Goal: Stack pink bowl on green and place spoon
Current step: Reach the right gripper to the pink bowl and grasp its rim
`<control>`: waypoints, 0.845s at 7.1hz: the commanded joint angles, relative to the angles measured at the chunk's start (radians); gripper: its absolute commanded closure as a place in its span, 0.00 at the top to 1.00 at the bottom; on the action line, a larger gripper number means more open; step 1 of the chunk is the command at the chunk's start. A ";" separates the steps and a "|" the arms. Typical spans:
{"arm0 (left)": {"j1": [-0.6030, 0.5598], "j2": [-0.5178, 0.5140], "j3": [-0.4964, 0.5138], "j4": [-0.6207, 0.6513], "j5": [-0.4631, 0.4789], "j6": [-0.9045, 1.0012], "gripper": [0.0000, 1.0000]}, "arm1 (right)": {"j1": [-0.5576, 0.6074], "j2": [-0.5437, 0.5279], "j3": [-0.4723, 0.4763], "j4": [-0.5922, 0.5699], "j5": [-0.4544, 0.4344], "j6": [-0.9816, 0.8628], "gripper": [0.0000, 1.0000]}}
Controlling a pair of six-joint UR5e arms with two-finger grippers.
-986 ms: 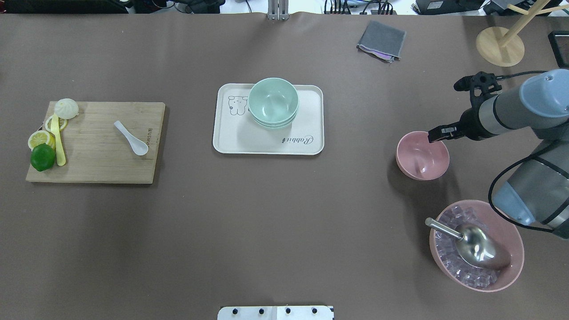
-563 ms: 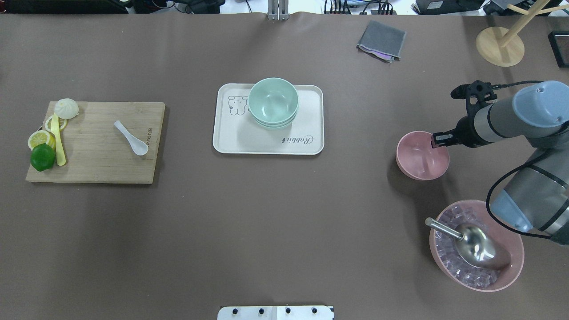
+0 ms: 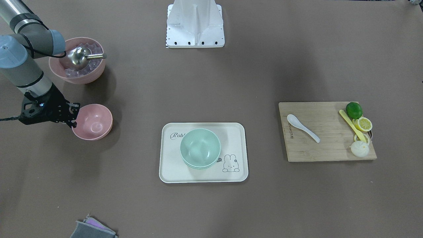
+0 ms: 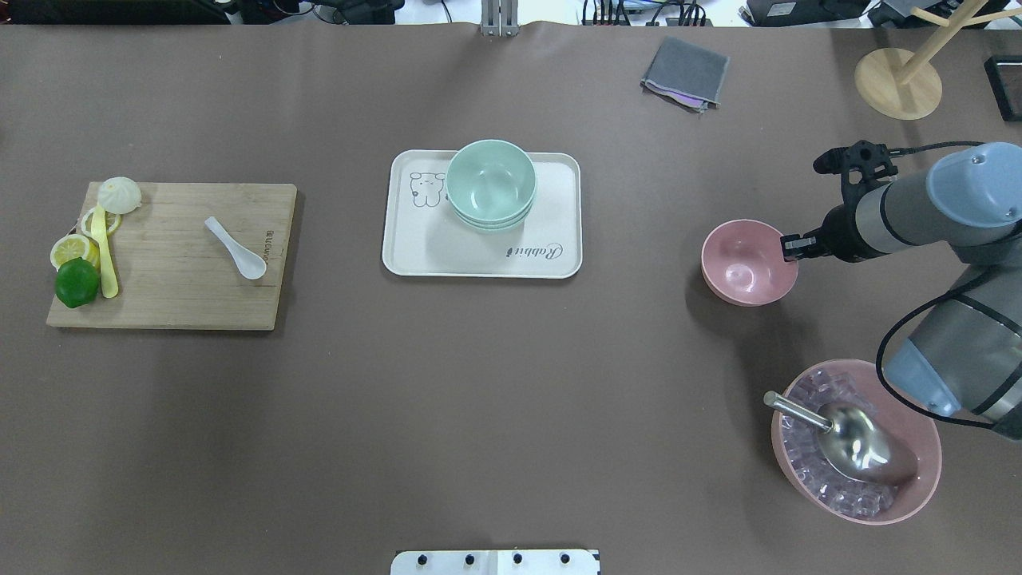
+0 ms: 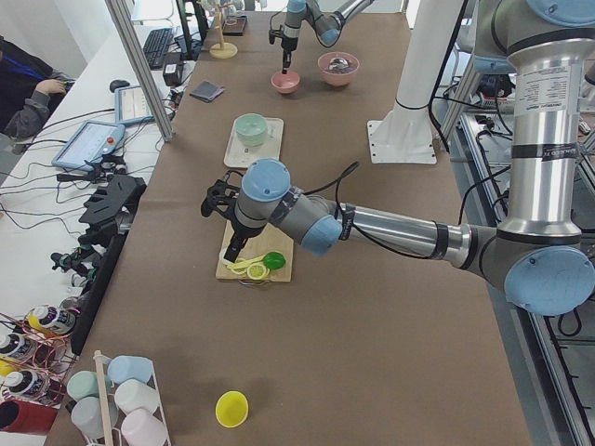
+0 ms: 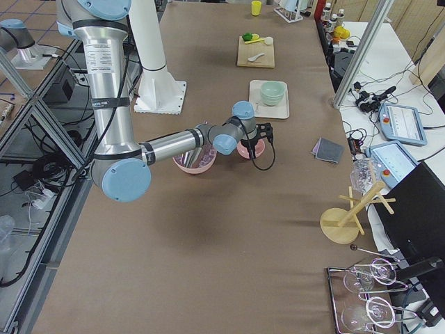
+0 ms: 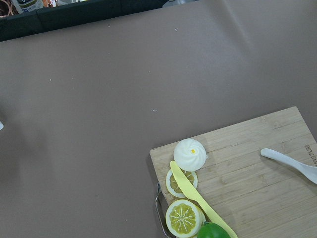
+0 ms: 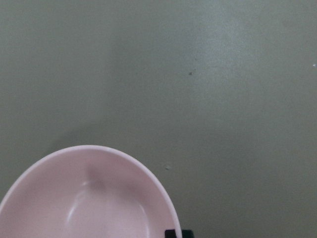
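The pink bowl is at the table's right, and my right gripper is shut on its right rim; it seems held just off the table. It also fills the bottom left of the right wrist view. The stacked green bowls stand on the white tray at the centre. The white spoon lies on the wooden cutting board at the left. My left gripper shows only in the exterior left view, above that board; I cannot tell if it is open.
A large pink bowl of ice cubes with a metal scoop stands near the right arm's base. A grey cloth and a wooden stand are at the back right. A lime, lemon slices, a yellow knife and a bun sit on the board's left end.
My right gripper came down onto the pink bowl's right rim and closed on it. The bowl has since shifted a little left and toward the far side with the gripper.
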 commanded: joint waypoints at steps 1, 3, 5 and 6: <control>0.000 0.000 -0.001 -0.001 0.000 -0.002 0.98 | 0.027 0.058 0.010 -0.009 0.001 0.003 0.00; 0.000 -0.003 -0.002 -0.001 -0.002 -0.002 0.98 | 0.024 0.254 0.006 -0.161 -0.002 0.009 0.00; 0.002 -0.003 -0.002 -0.001 -0.002 -0.003 0.98 | -0.004 0.423 0.001 -0.326 -0.011 0.143 0.00; 0.000 -0.005 -0.001 -0.001 -0.002 -0.003 0.98 | -0.037 0.493 -0.003 -0.398 -0.047 0.193 0.00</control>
